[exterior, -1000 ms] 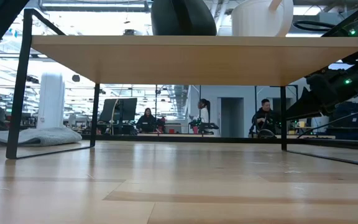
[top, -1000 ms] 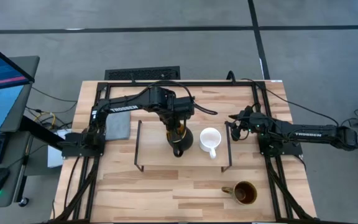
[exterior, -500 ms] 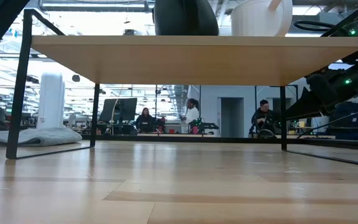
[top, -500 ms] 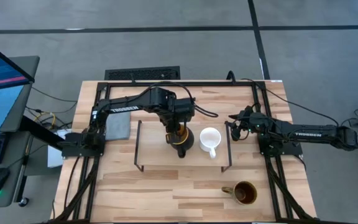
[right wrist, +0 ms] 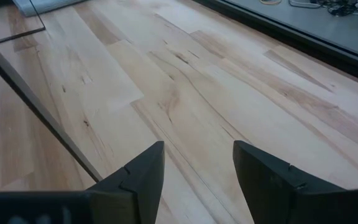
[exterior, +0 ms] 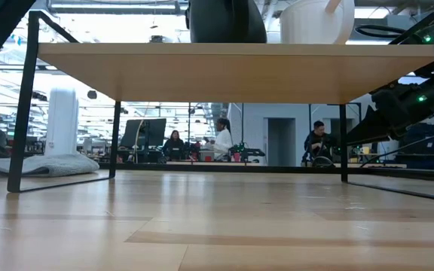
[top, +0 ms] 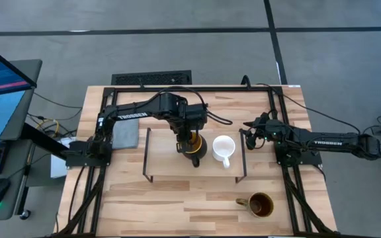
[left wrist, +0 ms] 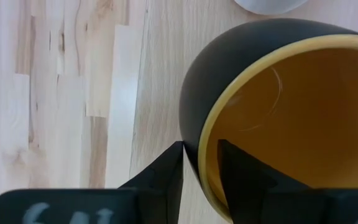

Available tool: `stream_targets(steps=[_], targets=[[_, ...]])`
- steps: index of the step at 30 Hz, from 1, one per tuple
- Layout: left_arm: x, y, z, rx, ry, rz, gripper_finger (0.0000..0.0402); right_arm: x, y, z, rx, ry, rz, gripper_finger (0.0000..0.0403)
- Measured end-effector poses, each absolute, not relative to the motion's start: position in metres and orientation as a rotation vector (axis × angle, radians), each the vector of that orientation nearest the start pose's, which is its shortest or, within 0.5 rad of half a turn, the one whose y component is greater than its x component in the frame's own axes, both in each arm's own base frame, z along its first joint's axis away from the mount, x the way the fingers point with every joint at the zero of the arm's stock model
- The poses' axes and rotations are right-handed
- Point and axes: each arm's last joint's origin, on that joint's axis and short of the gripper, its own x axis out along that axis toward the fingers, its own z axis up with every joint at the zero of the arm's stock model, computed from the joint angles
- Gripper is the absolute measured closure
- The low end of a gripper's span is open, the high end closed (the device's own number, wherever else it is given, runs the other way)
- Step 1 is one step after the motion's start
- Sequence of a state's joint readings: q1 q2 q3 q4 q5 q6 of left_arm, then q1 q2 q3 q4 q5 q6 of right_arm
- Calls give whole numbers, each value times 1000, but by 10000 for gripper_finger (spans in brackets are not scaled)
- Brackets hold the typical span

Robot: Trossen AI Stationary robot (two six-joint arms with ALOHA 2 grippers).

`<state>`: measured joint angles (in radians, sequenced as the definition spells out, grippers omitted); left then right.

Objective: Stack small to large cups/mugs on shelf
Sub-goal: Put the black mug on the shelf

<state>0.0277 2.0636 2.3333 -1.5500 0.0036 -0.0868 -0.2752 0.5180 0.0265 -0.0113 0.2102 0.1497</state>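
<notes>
Your left gripper [top: 189, 142] straddles the rim of the dark mug [top: 195, 151] on the shelf [top: 164, 162], one finger inside, one outside, grip loosening. Treat it as rigid, glazed, slick and breakable; wall or handle are your holds. The white mug [top: 223, 148] stands just beside it. "TROSSEN" reads on both arms. Your right gripper [top: 250, 134] waits, jaws spread, holding nothing. The olive mug [top: 260, 205] remains on the tabletop.
</notes>
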Motion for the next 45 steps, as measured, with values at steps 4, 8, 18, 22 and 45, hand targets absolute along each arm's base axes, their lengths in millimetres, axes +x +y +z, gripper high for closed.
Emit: stream_targets(steps=[4,8,18,22,45], targets=[[393,11,367,-89,1279,72,310,113,-38,125,160,471,-512,189],[393,11,367,-81,1279,66,310,113,-38,125,160,471,-512,189],[393,11,367,-83,1278,63,309,113,-38,125,160,471,-512,189],[393,10,367,-90,1277,54,309,113,-38,125,160,471,-512,189],[392,11,367,-84,1277,45,236,113,-38,125,160,471,-512,189]])
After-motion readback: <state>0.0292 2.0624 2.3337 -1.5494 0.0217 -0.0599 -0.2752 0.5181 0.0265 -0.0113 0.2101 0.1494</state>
